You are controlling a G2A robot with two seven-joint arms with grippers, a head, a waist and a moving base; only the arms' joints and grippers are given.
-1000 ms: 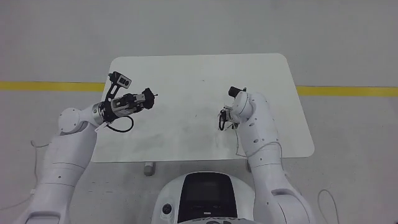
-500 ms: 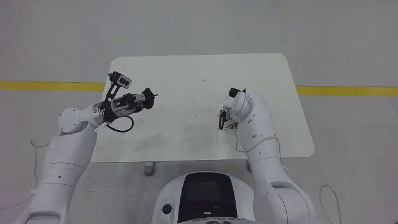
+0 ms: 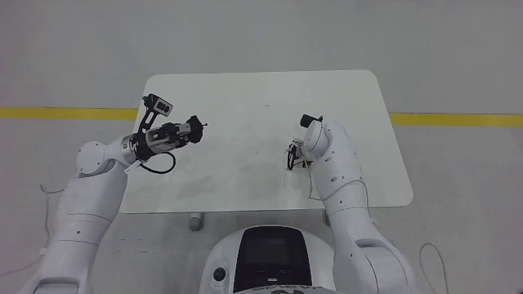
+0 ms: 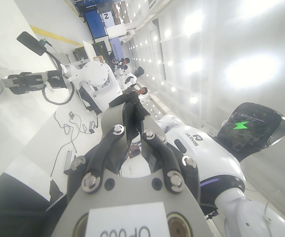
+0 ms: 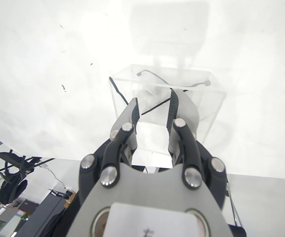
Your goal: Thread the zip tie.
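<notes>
Over the clear box [image 5: 214, 99] on the white table [image 3: 261, 90], toward our right-hand side, we hold the right gripper [image 5: 154, 98] with its fingers partly open and nothing between them. We judge the step in hand to be the pick-up of a zip tie, so threading has not begun. Inside the box we see a thin black zip tie [image 5: 154, 107] lying slantwise, in line with the gap between our right fingers. A second black tie [image 5: 118, 91] leans along the box's near corner, and a paler, curved tie [image 5: 157, 76] runs across the upper part. We cannot tell whether that curved one rests on the rim or lies inside. Our left gripper [image 4: 130, 109] is raised above the table's left part, well apart from the box, with its fingers pressed together. Something dark shows at the tips, but we cannot tell whether a tie is pinched there or whether it belongs to the room behind. The next move, as we judge it, calls for lowering the right gripper straight into the box, keeping the fingers off the clear walls. It should close on one tie alone, near an end, so that the other end stays free for the left gripper. The ties are thin and cross one another, so two may come up together or one may slip.
</notes>
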